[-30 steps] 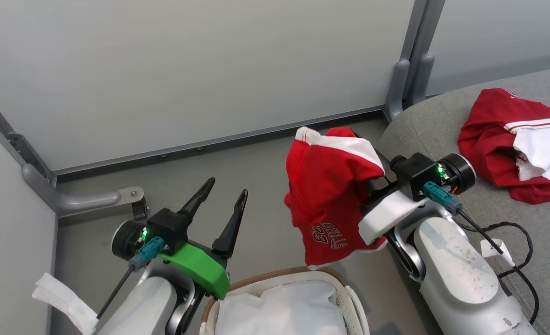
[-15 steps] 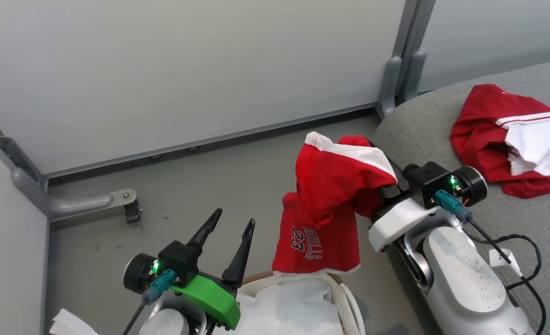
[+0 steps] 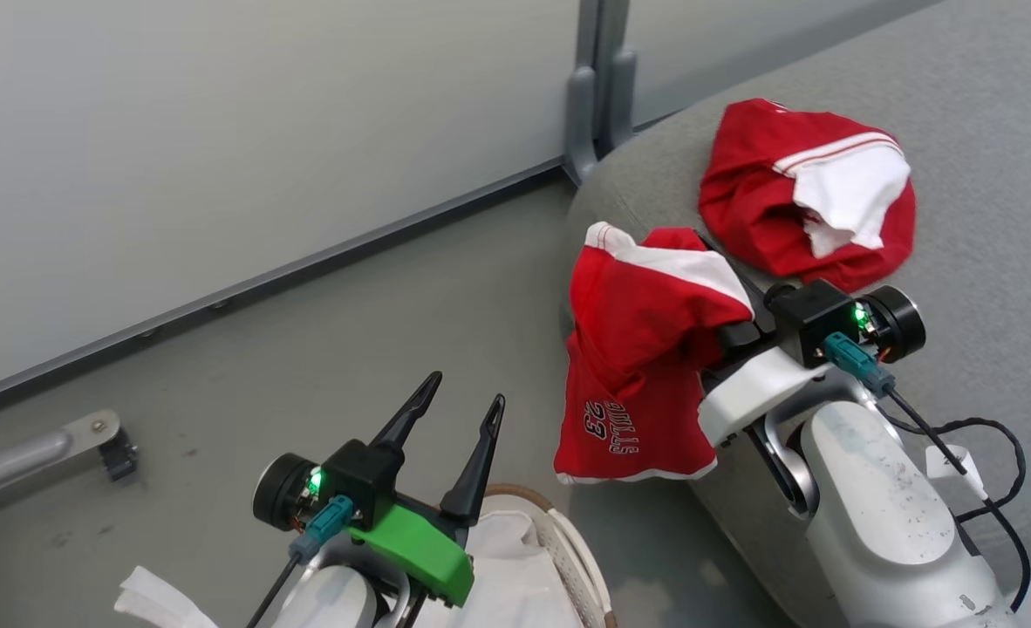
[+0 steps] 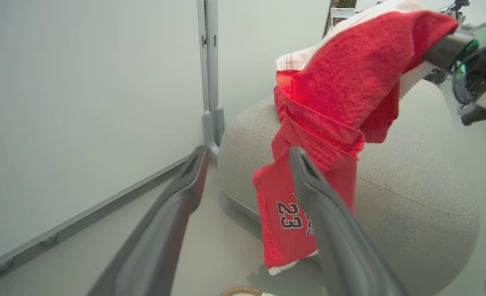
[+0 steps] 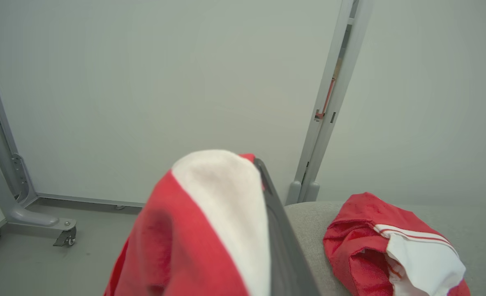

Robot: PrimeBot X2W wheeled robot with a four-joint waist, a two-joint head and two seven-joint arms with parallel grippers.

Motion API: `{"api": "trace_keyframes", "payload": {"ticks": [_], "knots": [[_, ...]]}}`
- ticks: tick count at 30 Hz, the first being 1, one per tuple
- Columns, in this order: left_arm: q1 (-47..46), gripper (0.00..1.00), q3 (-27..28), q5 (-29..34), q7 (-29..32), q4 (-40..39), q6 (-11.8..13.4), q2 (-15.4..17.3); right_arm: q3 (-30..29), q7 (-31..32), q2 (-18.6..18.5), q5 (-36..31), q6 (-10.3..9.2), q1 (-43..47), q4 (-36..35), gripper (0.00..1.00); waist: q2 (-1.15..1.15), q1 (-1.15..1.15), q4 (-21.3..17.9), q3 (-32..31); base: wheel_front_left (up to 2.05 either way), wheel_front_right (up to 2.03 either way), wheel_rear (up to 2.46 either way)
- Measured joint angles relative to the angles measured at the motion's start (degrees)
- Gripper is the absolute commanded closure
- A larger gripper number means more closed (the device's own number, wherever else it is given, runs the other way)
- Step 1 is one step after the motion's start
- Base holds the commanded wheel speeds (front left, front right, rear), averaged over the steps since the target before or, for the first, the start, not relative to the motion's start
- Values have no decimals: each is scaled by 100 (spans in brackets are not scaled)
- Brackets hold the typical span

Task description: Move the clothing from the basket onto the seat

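Nearest, the basket (image 3: pixel 568 545) shows its white lining; just above it the left hand (image 3: pixel 466 388) stands wide and empty; to the right, the right hand (image 3: pixel 707 253) is clamped on red shorts (image 3: pixel 646 349), which droop limp beside the near edge of the seat (image 3: pixel 986 174); they look soft and light, best pinched at a bunched fold; farther back, a second red garment (image 3: pixel 768 209) lies on the seat.

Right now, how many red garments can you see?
2. One garment hangs from the right claw at the edge of the sofa cushion. The other garment lies on it. The basket is partly out of frame, so more may be hidden.
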Motion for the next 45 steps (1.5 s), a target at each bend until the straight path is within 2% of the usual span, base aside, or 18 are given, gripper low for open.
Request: {"api": "trace_keyframes", "payload": {"ticks": [10, 18, 21, 27, 29, 32, 39, 41, 45], "knots": [[-275, 0, -355, -15, 0, 58, -5, 93, -465, 0, -12, -57, 0, 19, -94, 100, 0, 0, -937, 349, 0, 0, 0], [-405, 0, -426, -68, 0, 74, -5, 164, -647, 0, -5, -157, 0, 57, -232, 100, 0, 0, -1170, 759, 0, 0, 0], [-447, 0, -402, -78, 0, 27, -7, 165, -735, 0, -118, -253, 1, -171, -359, 100, 0, 0, -1159, 897, 0, 0, 0], [-554, 0, -366, -67, 0, -93, -7, 227, -1174, 0, -736, -360, 1, -1069, -565, 100, 0, 0, -963, 1160, 0, 0, 0], [-639, 0, -368, -24, 1, -151, -7, 240, -1396, 0, -1058, -363, 0, -1445, -538, 100, 0, 0, -866, 1266, 0, 0, 0], [-762, 0, -365, 33, 0, -220, -7, 250, -1638, -1, -1494, -327, 0, -2019, -366, 100, 0, 0, -719, 1434, 0, 0, 0], [-1121, 0, -430, 121, 0, -394, -7, 250, -1777, -1, -2640, -247, 0, -3105, 301, 100, 0, 0, -338, 1943, 0, 0, 0], [-1224, 0, -458, 164, 0, -442, -7, 267, -1816, 0, -2851, -247, 0, -3344, 535, 100, 0, 0, -220, 2128, 0, 0, 0], [-1384, 0, -424, 232, 0, -545, -7, 319, -1967, -1, -3045, -233, 0, -3667, 922, 100, 0, 0, -22, 2485, 0, 0, 0]]}}
